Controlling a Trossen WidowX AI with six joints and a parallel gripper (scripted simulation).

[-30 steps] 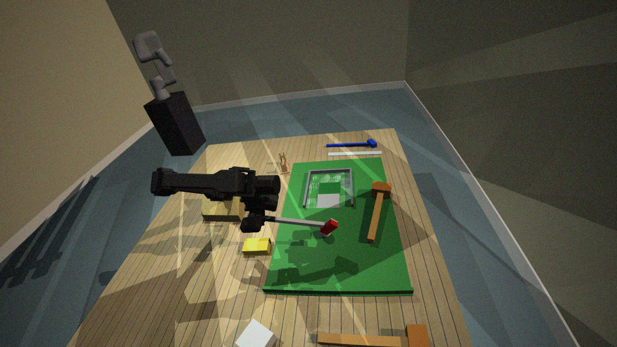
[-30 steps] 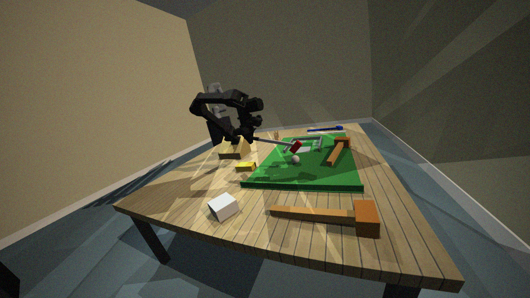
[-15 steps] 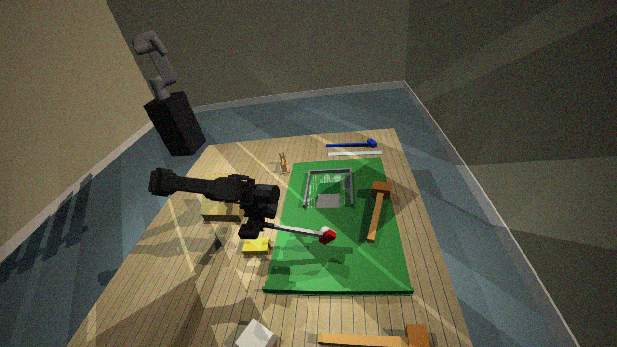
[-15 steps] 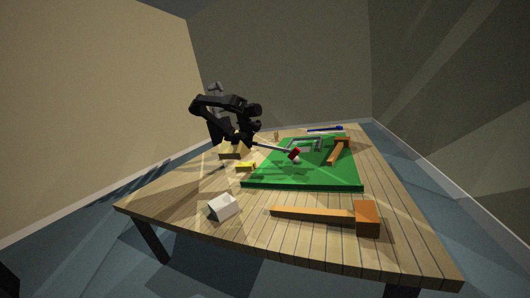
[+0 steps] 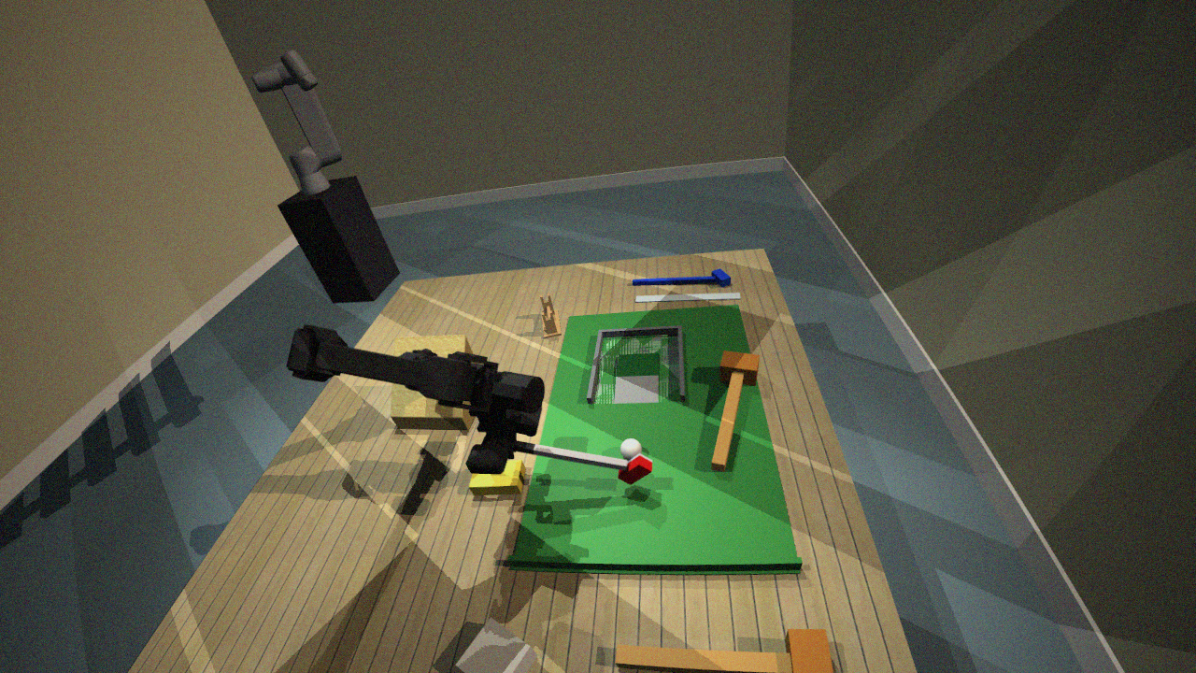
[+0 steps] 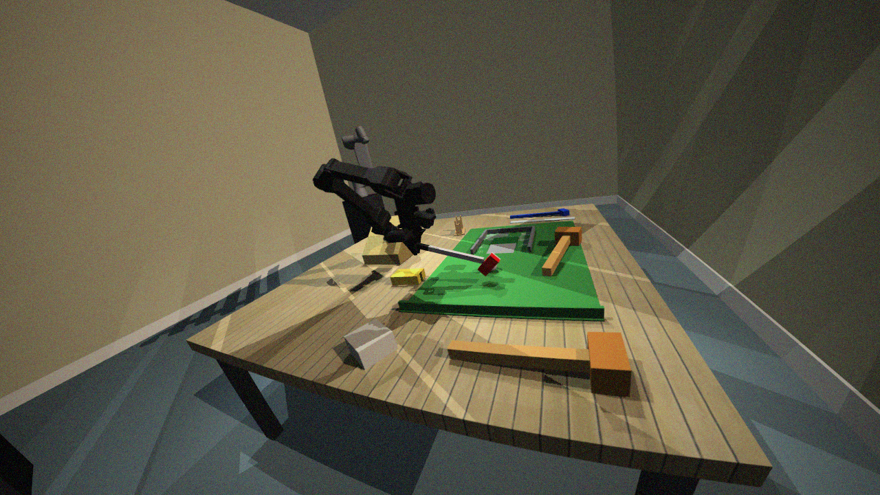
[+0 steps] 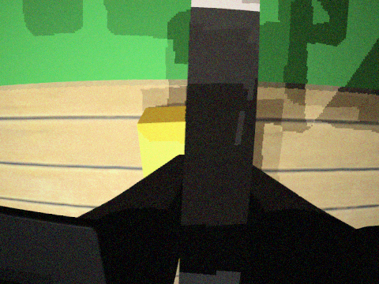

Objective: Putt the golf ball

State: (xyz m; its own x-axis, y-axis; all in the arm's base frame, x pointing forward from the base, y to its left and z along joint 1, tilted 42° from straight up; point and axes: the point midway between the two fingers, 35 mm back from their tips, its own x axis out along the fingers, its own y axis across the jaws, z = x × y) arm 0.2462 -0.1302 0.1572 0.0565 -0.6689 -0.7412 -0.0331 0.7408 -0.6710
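My gripper is shut on the dark handle of the red putter. The putter's pale shaft slants out to the right, and its red head hangs a little above the green mat, with a shadow beneath. The white golf ball shows just behind the head in the top view; in the exterior view the head hides it. I cannot tell if they touch. The light grey ramp lies farther back, leading to the raised green inside a grey border.
An orange mallet lies on the mat's right side, another near the front. A yellow block sits below the gripper. A whitish block is at the front; a blue club and white strip lie at the back.
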